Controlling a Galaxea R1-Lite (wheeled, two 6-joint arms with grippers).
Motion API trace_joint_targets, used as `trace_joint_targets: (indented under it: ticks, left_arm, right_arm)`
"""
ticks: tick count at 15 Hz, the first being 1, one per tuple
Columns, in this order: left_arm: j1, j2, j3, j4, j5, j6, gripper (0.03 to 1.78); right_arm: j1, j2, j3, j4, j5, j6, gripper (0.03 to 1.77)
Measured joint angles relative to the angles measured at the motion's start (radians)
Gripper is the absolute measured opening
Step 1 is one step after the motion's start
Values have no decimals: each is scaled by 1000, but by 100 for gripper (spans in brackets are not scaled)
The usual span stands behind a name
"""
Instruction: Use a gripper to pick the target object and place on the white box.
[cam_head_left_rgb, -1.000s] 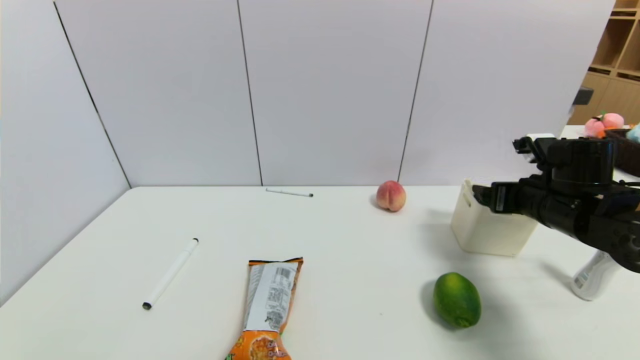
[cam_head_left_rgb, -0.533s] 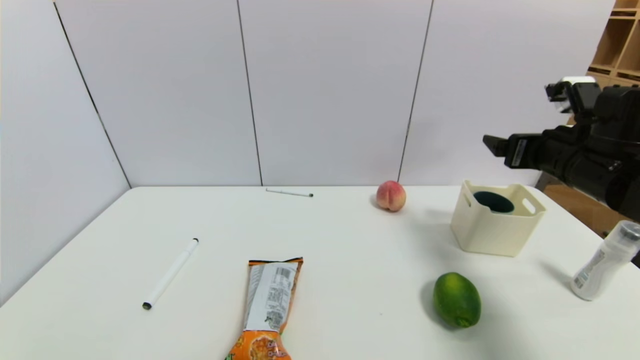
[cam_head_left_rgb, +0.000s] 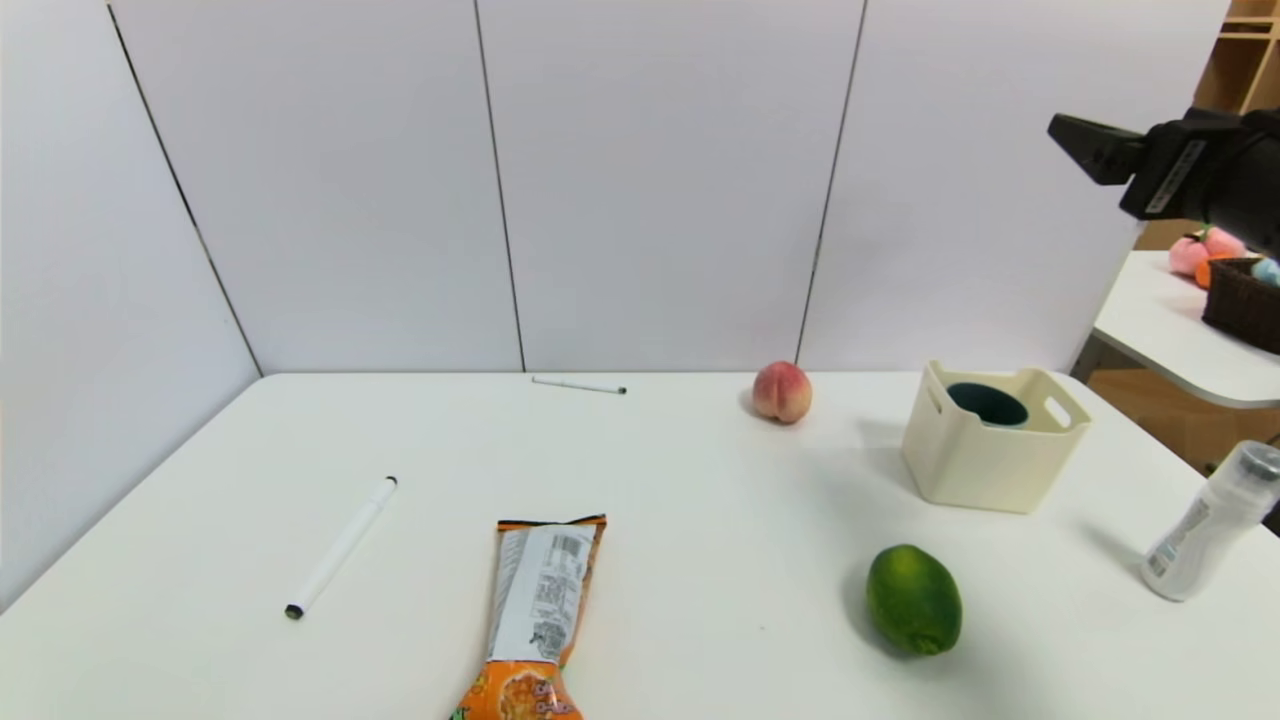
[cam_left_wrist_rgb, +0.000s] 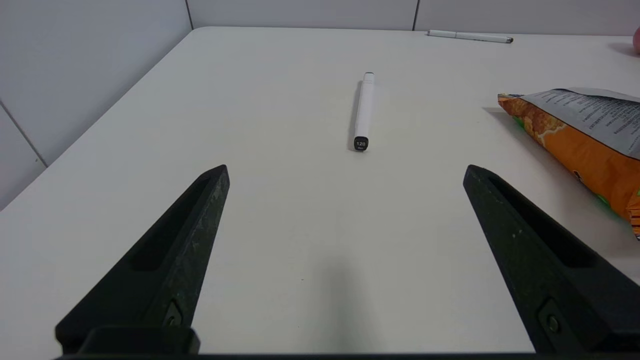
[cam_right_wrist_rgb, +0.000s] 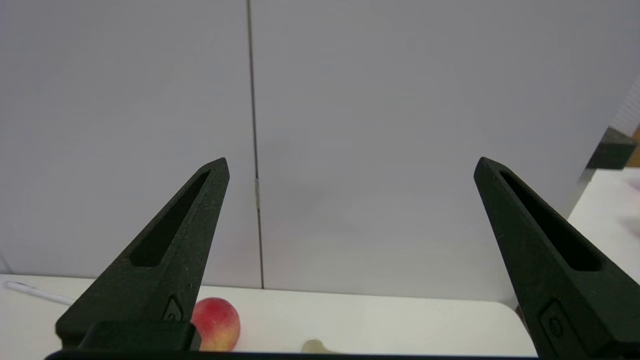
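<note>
At the far right of the white worktop (cam_head_left_rgb: 640, 520) we see the cream-white box (cam_head_left_rgb: 990, 460), and the grey-blue cup (cam_head_left_rgb: 988, 404) stands inside it, only its dark teal inside showing above the rim. High above and to the right of the box hangs the right gripper (cam_right_wrist_rgb: 350, 167), its fingers (cam_right_wrist_rgb: 175, 250) spread wide and empty, pointing at the wall panels. The left gripper (cam_left_wrist_rgb: 345, 172) sits low over the near left of the worktop, fingers (cam_left_wrist_rgb: 175, 255) spread too, facing a white marker (cam_head_left_rgb: 340, 547). Also on the worktop lie a peach (cam_head_left_rgb: 782, 392), a lime (cam_head_left_rgb: 913, 600), an orange snack packet (cam_head_left_rgb: 535, 615), a white bottle (cam_head_left_rgb: 1200, 535) and a thin pen (cam_head_left_rgb: 578, 385).
</note>
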Motion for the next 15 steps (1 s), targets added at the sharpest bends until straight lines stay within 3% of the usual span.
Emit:
trace_joint_targets:
  ticks: [7,15]
  left_arm:
    - [0,0,0,0,0,1,169]
    - [0,0,0,0,0,0,169]
  right_arm:
    - [9,-433,276,41,146,-13,169]
    - [-36,-958,535,170,155,32,169]
